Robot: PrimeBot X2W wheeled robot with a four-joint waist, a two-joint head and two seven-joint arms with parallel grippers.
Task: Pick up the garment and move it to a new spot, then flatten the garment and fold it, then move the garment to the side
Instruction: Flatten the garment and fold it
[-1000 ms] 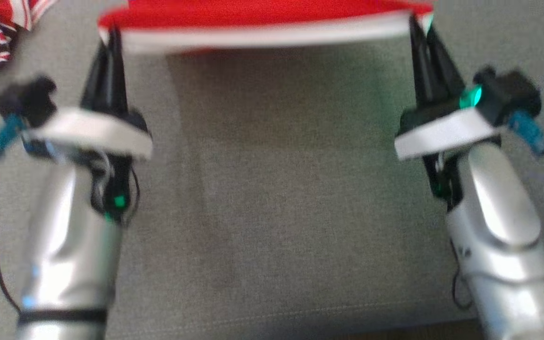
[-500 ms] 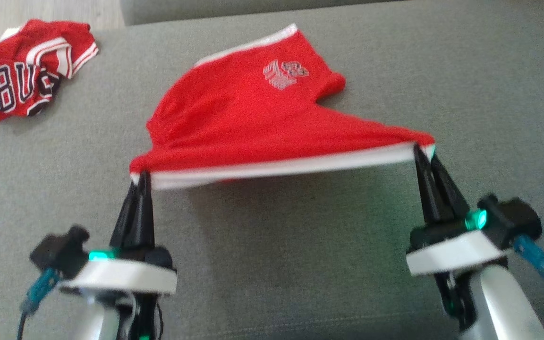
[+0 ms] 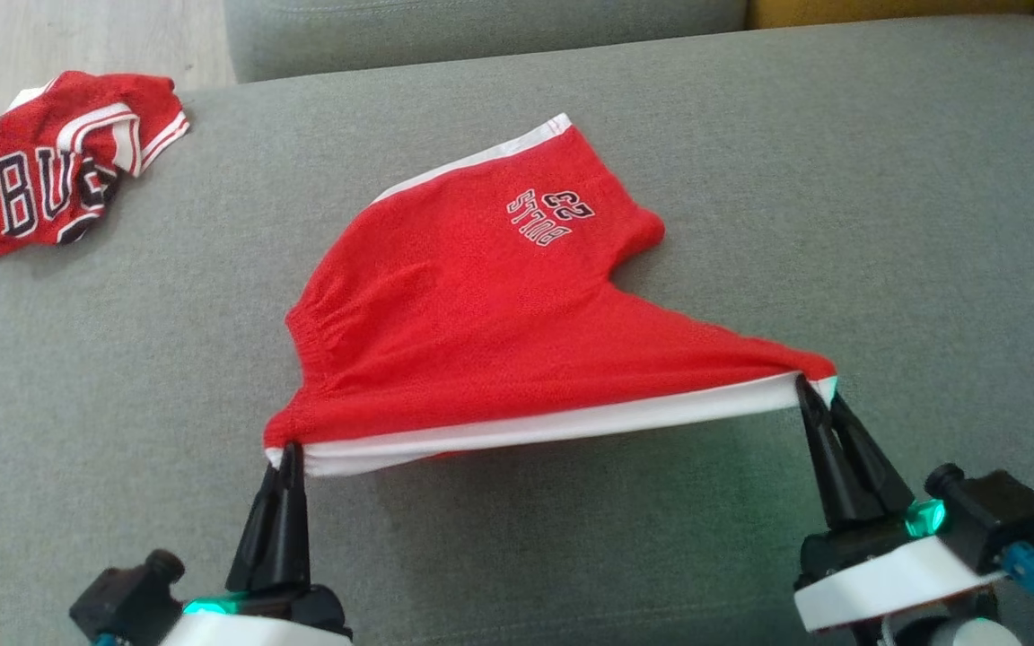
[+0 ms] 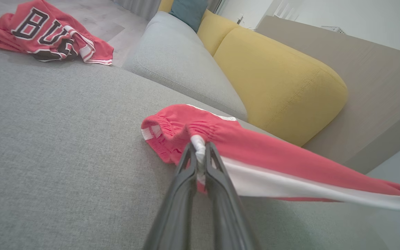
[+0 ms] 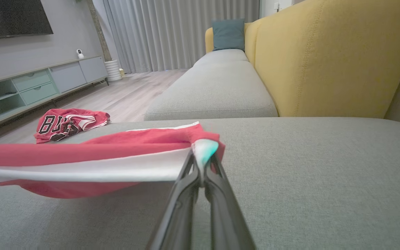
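The garment [image 3: 481, 314] is a pair of red shorts with a white side stripe and a printed logo. It lies partly on the grey sofa seat, and its near edge is lifted and stretched between my two grippers. My left gripper [image 3: 288, 451] is shut on the waistband corner of the garment [image 4: 241, 146]. On the right, my right gripper [image 3: 813, 388] is shut on the leg-hem corner of the garment [image 5: 116, 152]. The left gripper [image 4: 200, 147] pinches white trim. The right gripper [image 5: 202, 156] pinches the striped tip.
A crumpled red jersey [image 3: 50, 170] with dark lettering lies at the seat's far left corner; the jersey [image 4: 47, 31] and jersey [image 5: 68, 123] show in both wrist views. A yellow backrest [image 4: 283, 80] rises behind the seat, and wooden floor [image 5: 123, 93] lies beyond the left edge.
The head camera has tilted up, so the whole garment and jersey came into view. Both grippers still hold the stretched edge; any movement of the garment itself cannot be told apart.
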